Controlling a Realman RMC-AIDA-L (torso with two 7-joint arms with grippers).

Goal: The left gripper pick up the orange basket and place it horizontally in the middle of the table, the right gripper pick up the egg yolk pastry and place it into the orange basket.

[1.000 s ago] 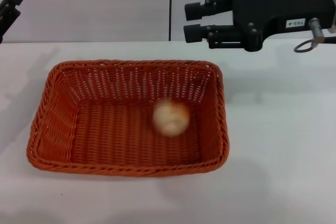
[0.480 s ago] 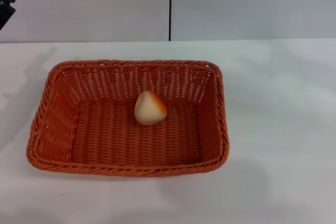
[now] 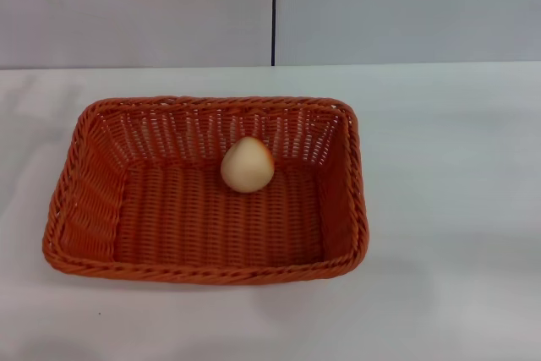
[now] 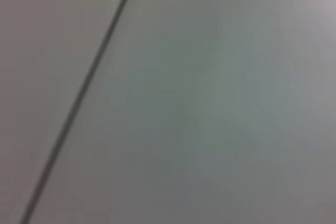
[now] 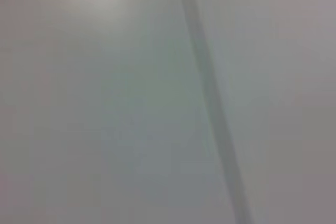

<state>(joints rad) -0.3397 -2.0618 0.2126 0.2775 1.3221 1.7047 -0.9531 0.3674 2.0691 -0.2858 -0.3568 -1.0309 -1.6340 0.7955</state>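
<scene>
The task looks finished: the basket (image 3: 205,192) lies flat with its long side across the table (image 3: 448,166), the pastry (image 3: 247,165) rests inside near its far wall, and neither gripper is in view, so their state cannot be told

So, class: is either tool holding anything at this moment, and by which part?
Nothing is held. Neither tool is in view; the egg yolk pastry lies loose inside the orange basket on the table.
</scene>
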